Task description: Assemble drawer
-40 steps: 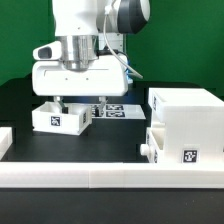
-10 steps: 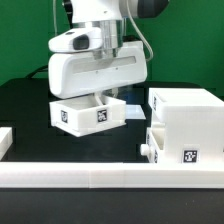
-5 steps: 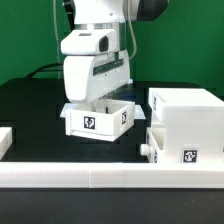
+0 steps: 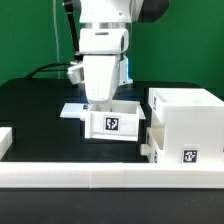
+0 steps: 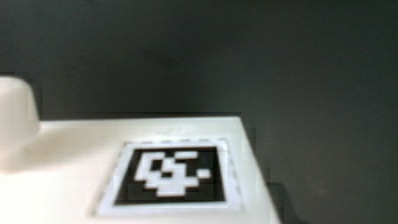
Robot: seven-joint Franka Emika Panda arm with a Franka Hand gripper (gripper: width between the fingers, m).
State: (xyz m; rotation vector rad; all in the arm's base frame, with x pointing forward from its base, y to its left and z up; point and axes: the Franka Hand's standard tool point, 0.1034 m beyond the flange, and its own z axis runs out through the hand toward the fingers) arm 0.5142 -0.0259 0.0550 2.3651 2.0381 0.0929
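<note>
In the exterior view my gripper [image 4: 101, 102] reaches down into a small open-topped white drawer box [image 4: 116, 123] with a marker tag on its front. It is shut on the box's back wall and holds it just to the left of the white drawer cabinet [image 4: 186, 118], close to it. A second drawer with a round knob [image 4: 146, 151] sits in the cabinet's lower slot. The wrist view shows a blurred white surface with a tag [image 5: 173, 172] over the black table [image 5: 249, 50]; my fingers do not show there.
The marker board [image 4: 73, 110] lies on the black table behind and left of the held box. A long white rail [image 4: 100, 180] runs along the front. A white block [image 4: 5, 140] stands at the exterior view's left edge. A rounded white shape [image 5: 15, 120] shows in the wrist view.
The gripper has carried the drawer box toward the exterior view's right and turned it, from left of the marker board to beside the cabinet.
</note>
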